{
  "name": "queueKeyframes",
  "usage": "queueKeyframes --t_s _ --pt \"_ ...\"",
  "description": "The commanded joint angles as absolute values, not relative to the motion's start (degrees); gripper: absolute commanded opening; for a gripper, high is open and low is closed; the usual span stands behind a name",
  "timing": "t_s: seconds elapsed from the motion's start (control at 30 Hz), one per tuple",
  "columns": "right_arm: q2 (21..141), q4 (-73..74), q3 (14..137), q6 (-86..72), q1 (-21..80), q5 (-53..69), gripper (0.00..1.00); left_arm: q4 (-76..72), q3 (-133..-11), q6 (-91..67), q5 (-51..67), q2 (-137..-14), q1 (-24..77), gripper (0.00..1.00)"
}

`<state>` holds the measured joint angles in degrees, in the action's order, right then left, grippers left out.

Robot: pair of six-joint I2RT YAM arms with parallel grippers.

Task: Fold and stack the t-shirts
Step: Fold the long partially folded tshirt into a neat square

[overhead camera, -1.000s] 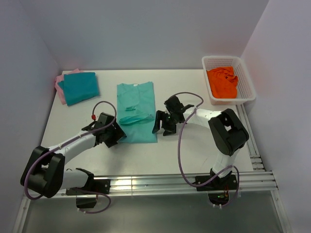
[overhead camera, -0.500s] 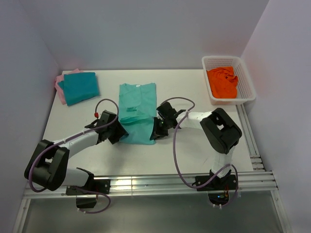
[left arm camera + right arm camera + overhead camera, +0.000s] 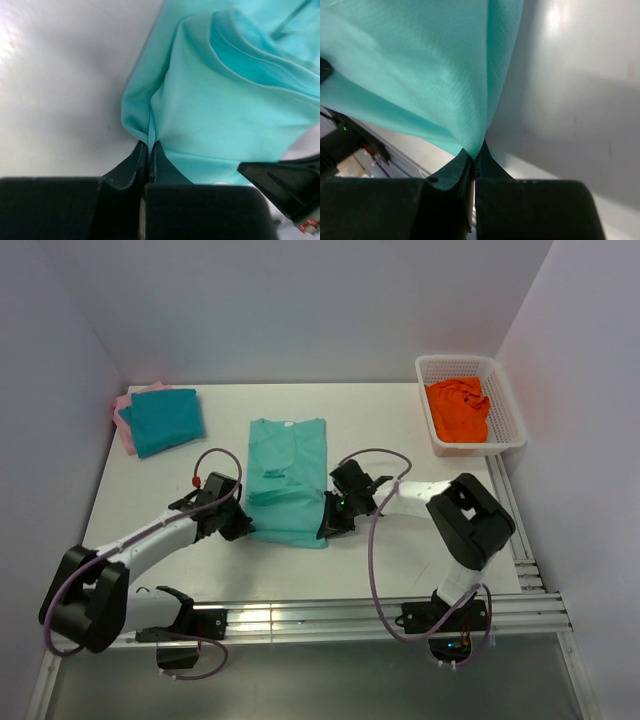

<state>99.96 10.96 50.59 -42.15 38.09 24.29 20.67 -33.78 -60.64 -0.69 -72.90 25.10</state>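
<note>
A light mint-green t-shirt (image 3: pixel 288 478) lies spread beyond the left gripper (image 3: pixel 149 151), which is clamped on one near hem corner, and the right gripper (image 3: pixel 475 158), clamped on the other; soft, light, floppy cloth, probably best held at these corners.

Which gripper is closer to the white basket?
Right. The right gripper pinches the mint-green t-shirt at its near right corner; the left gripper at its near left corner, farther from the basket.
</note>
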Motion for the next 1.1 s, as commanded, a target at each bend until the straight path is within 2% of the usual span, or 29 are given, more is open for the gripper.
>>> queueKeyframes --t_s 0.0,0.2,0.37,0.67,0.9,1.07 --pt "91.79 18.62 47.12 -40.6 38.5 20.83 0.0 27.93 -35.24 -60.12 -0.97 -66.03 25.75 0.0" --pt "79.11 28.01 45.09 -40.7 38.58 19.78 0.0 40.23 -37.26 -62.93 -0.53 -54.5 26.19 0.01" --pt "74.97 36.37 51.05 -39.2 38.41 17.32 0.0 45.43 -42.88 -63.81 -0.97 -51.59 26.19 0.04" --pt "79.36 43.5 61.61 -35.42 36.65 15.21 0.0 44.56 -55.54 -59.95 -0.53 -63.0 25.75 0.02" --pt "85.77 46.49 68.97 -32.52 34.19 16.35 0.0 44.12 -65.98 -55.38 3.25 -73.11 21.02 0.01" --pt "96.66 52.71 79.43 -29.71 30.94 18.36 0.0 44.39 -74.43 -52.21 6.85 -85.3 17.32 0.02"
